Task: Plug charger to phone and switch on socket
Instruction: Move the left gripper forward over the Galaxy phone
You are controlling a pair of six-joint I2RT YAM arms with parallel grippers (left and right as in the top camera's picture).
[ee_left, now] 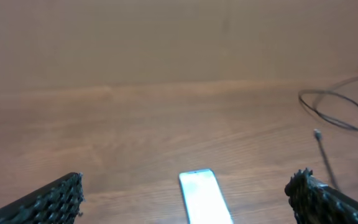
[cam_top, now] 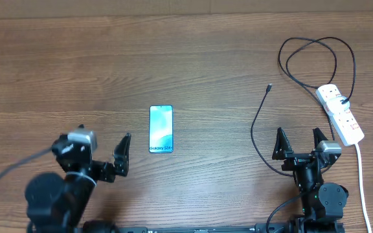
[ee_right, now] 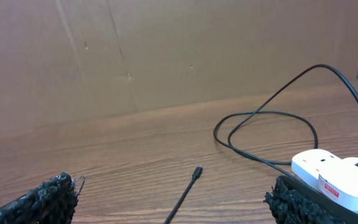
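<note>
- Both arms stand at the near edge of the brown wood-grain counter (cam_top: 173,58). The left gripper (cam_top: 120,158) is toward the near-left corner and the right gripper (cam_top: 300,144) toward the near-right. Each has its jaws wide apart and holds nothing.
- The slim rectangular phone (cam_top: 161,129), its light-blue screen lit, lies flat about mid-counter. Its long axis runs from the near edge to the far edge. It sits just beyond the left gripper and a little to its right, well apart from the right gripper.
- The long thin black charger cable (cam_top: 254,133) ends in a small plug tip (cam_top: 269,87) lying free on the wood. The tip is beyond the right gripper and slightly to its left, between the phone and the power strip and touching neither.
- From the tip the cable curves back toward the near edge and passes close beside the right gripper. Its far length loops near the far-right corner and runs into the strip.
- The long white power strip (cam_top: 340,114), with small red switches, lies by the right edge, slanted from far-left to near-right. It is just beyond the right gripper on its right, and its thick white cord (cam_top: 361,175) trails to the near edge.
- The right arm looks better placed for both the plug tip and the switches, and the left arm for steadying the phone.
- The tip must cross leftward to one short end of the phone, probably the near one, where the lettering sits. No view shows the port.
</note>
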